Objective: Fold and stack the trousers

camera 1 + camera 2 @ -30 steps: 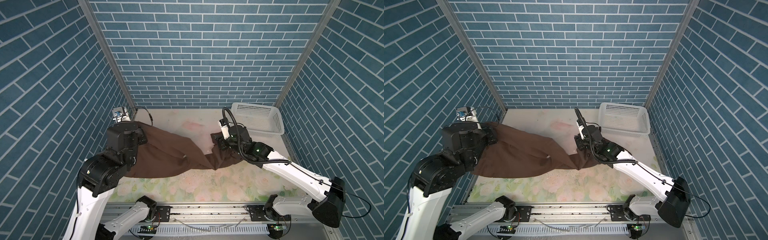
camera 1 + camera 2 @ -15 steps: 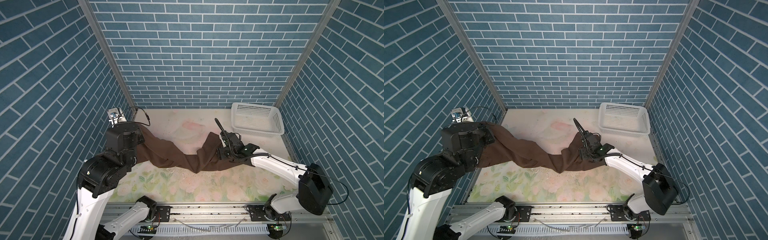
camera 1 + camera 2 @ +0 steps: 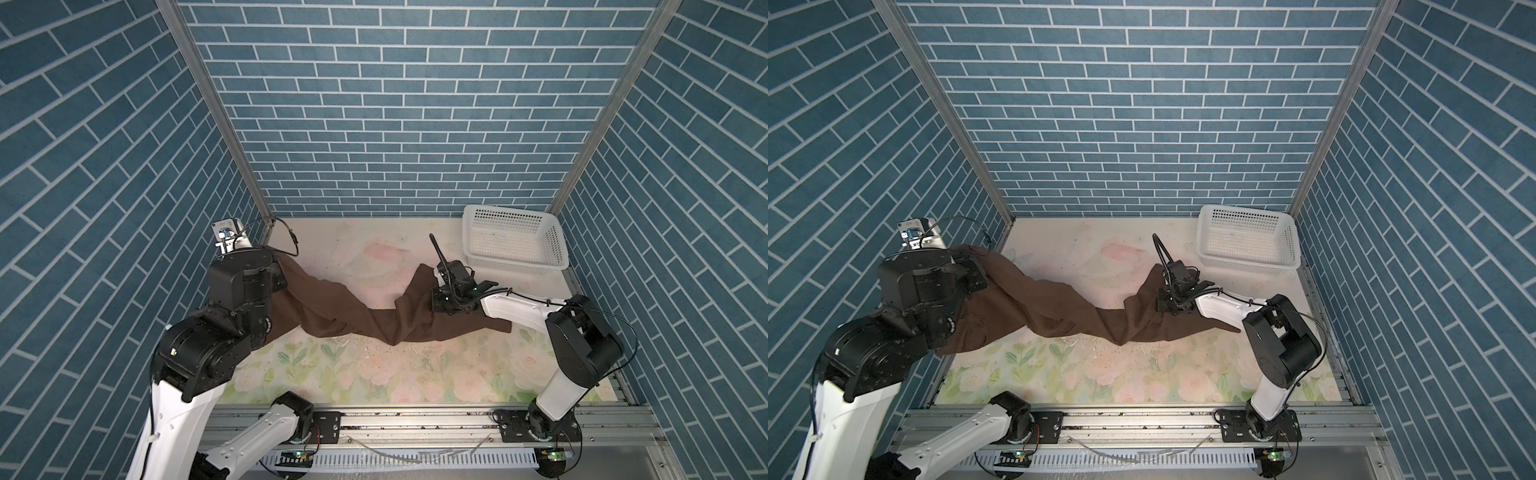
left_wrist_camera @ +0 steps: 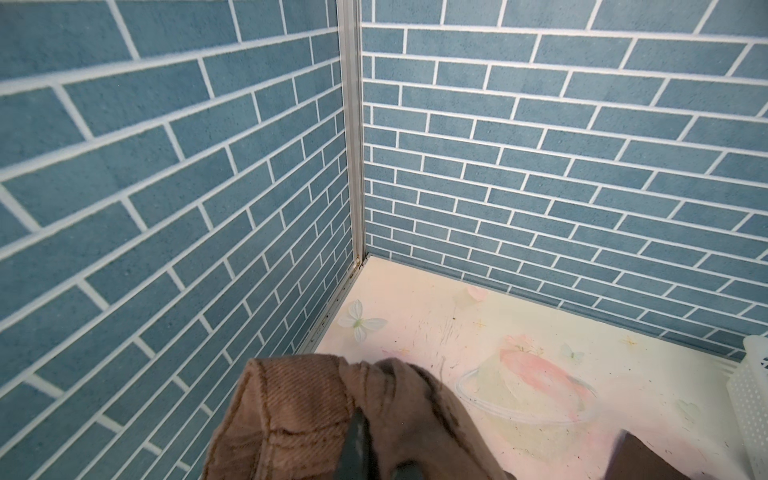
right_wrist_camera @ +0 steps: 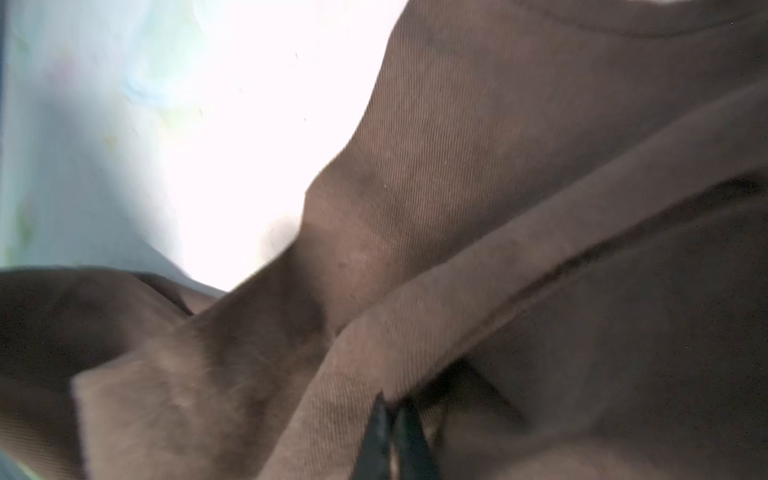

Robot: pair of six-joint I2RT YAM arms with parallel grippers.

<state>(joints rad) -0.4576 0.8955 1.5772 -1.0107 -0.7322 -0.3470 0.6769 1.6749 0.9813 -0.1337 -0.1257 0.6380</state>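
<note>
In both top views the trousers [image 3: 353, 316] [image 3: 1067, 316] run across the middle of the table [image 3: 374, 374] from left to right. Their middle sags onto the surface in a twisted rope. The left pincer [image 3: 279, 272], at the left of the frame under its wrist, is clenched on the waist end and holds it up. At right of centre the right pincer [image 3: 431, 296] is clenched where the cloth rises to a peak, so I judge it is grasping a leg end. A loose flap trails to the right under that arm. The white basket [image 3: 511, 259] stands apart in the upper right corner of the table.

The step in hand looks like spreading the garment before the first fold. It would go best if the two ends were drawn apart evenly and kept low. The twist should run out before the cloth is laid down, and the right arm should stay clear of the basket.

The left wrist view shows the stitched waistband [image 4: 291, 415] bunched at the bottom centre around the left pincer [image 4: 365, 449]. The basket [image 4: 752, 395] edge shows at far right.

In the right wrist view brown twill fills the frame. The right pincer [image 5: 392, 436] tips meet at the bottom centre under a hem fold. I cannot make out the pinched layer itself.

No brand, label or writing can be read in any view.
</note>
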